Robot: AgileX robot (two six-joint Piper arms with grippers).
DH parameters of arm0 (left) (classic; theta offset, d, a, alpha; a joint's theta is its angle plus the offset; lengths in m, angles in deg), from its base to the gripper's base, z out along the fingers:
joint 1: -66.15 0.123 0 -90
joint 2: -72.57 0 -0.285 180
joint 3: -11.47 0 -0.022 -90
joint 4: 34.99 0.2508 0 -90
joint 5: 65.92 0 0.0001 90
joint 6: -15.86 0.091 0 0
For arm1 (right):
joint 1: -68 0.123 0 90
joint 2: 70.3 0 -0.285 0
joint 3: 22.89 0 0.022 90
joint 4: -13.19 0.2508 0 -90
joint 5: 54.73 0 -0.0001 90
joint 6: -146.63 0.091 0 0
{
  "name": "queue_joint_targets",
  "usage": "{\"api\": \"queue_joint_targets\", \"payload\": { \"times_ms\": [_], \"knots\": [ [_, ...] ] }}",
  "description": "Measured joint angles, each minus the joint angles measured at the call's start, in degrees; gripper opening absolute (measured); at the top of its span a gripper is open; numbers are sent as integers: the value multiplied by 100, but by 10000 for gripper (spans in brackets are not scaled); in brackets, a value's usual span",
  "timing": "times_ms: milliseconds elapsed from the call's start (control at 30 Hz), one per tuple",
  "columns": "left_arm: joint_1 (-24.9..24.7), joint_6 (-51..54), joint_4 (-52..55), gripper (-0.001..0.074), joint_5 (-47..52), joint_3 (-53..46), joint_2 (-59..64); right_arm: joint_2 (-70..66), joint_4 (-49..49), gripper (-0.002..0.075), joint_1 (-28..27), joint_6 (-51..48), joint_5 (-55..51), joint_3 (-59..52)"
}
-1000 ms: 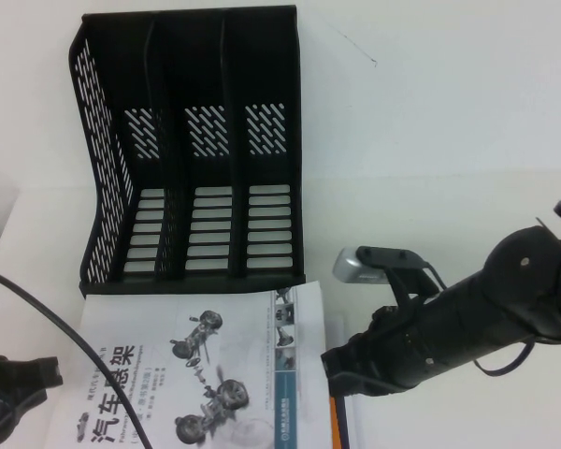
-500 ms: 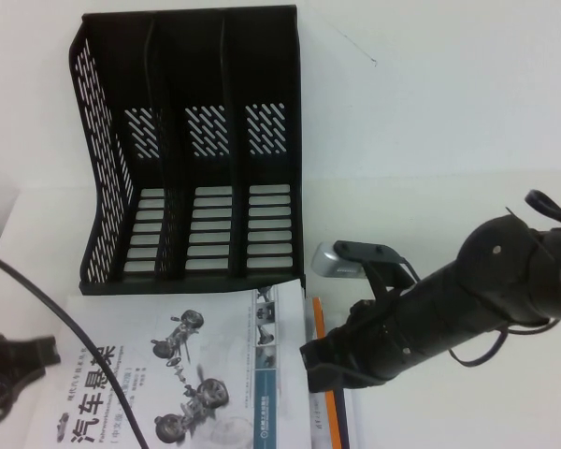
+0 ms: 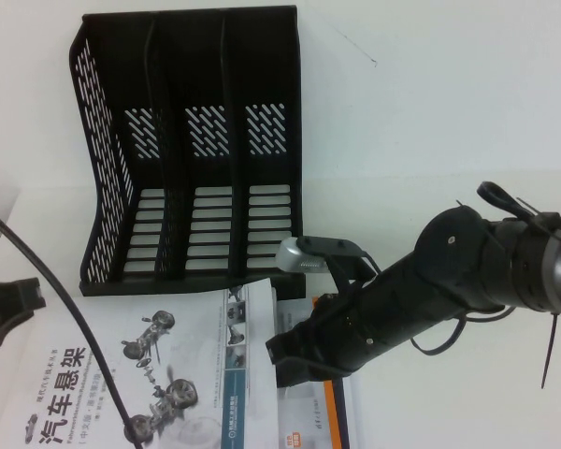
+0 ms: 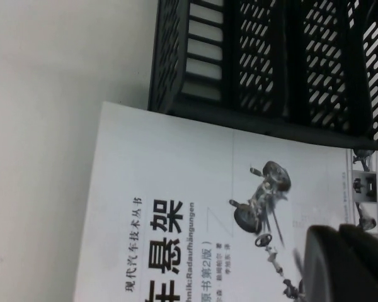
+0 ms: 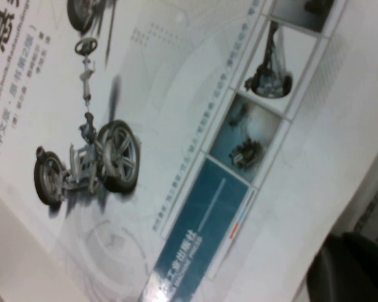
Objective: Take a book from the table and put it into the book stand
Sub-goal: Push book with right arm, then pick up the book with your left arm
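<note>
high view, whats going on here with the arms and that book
A two-armed robot is working on a white book with car-suspension drawings that lies flat on the table, just in front of the black book stand, whose three slots hold nothing yet. The right gripper sits low at the book's teal-strip edge, above a second, orange-edged book lying under it. The left gripper is at the book's opposite side. The book is not lifted.

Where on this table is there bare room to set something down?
Bare table lies right of the book stand. It is crowded near the stand's front: the book, the left gripper beside it and the right gripper over its teal-strip edge.
</note>
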State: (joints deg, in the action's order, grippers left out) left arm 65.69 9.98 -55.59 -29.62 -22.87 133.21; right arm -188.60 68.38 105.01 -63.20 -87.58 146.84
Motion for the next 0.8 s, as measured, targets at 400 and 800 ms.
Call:
{"api": "queue_joint_targets", "payload": {
  "times_ms": [400, 800],
  "knots": [
    [1536, 356, -297, -3, 266, 47, 54, 137, -1573, 4, -1, 1423, 18, 50],
    [1823, 1465, -1178, -3, 567, 50, 1118, 785, -1028, 4, -61, 576, -290, 294]
  ]
}}
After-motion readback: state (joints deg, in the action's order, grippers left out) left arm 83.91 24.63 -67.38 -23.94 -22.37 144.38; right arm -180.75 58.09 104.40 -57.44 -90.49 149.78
